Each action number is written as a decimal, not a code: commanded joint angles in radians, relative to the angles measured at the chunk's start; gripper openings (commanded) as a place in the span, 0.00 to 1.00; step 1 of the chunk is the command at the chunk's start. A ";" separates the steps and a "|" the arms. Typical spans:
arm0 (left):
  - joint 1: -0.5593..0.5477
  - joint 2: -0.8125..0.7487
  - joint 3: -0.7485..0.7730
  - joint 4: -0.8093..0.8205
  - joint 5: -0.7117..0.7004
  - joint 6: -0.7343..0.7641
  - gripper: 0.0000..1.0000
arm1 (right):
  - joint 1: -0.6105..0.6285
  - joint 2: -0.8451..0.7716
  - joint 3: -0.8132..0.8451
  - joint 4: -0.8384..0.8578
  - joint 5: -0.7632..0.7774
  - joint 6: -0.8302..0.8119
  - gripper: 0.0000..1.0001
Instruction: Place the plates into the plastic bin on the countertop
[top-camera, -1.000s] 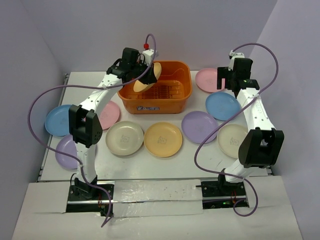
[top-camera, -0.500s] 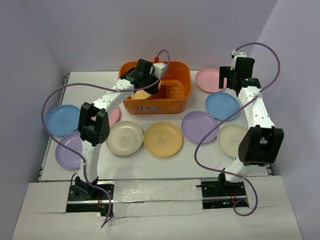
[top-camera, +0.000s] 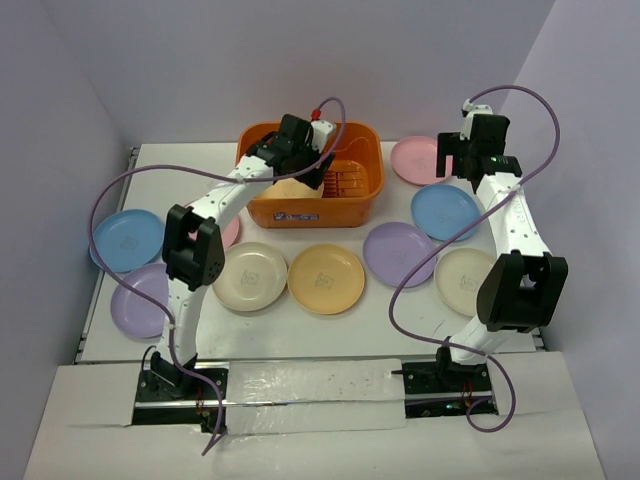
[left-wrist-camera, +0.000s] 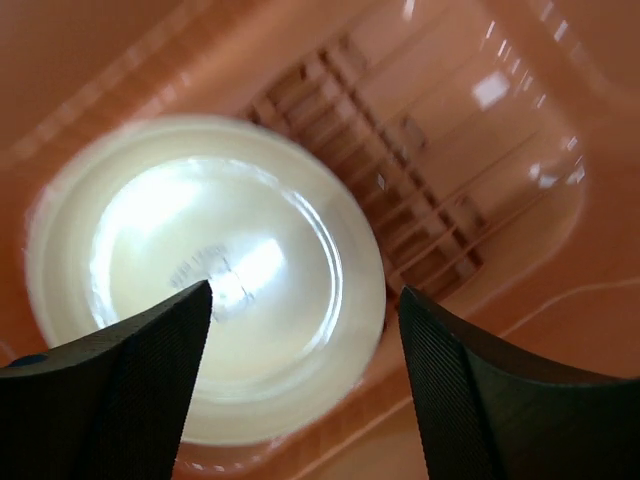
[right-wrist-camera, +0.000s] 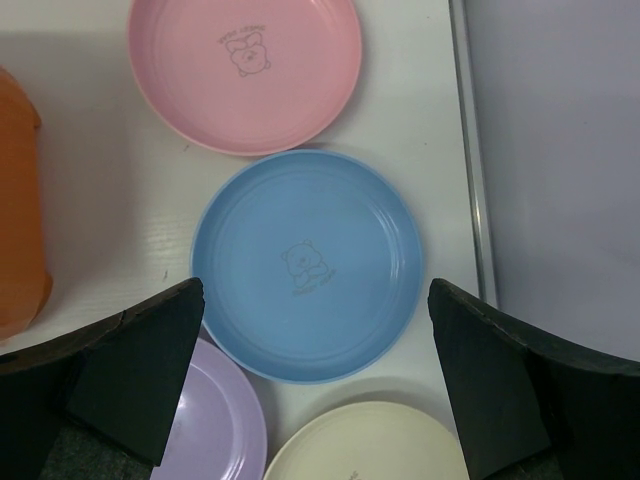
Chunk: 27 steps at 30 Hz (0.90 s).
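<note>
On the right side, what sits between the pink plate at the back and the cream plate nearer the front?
A blue plate lies between the pink plate and the cream plate, seen clearest in the right wrist view.

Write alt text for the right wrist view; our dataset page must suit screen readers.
A round pale blue plastic plate lies flat on the white countertop, framed between the right arm's open black jaws. A round pink plastic plate lies beyond it; a lavender plate and a cream plate peek in below, and the orange plastic bin's edge shows at left.
</note>
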 joint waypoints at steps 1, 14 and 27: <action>-0.009 -0.081 0.080 0.093 0.036 0.020 0.82 | -0.011 -0.027 0.034 0.012 -0.025 0.035 1.00; -0.007 -0.382 -0.007 0.407 -0.077 -0.090 0.99 | -0.097 0.297 0.315 -0.030 0.038 0.359 0.92; 0.083 -0.567 -0.158 0.356 -0.211 -0.090 0.99 | -0.138 0.729 0.699 -0.071 -0.028 0.406 0.82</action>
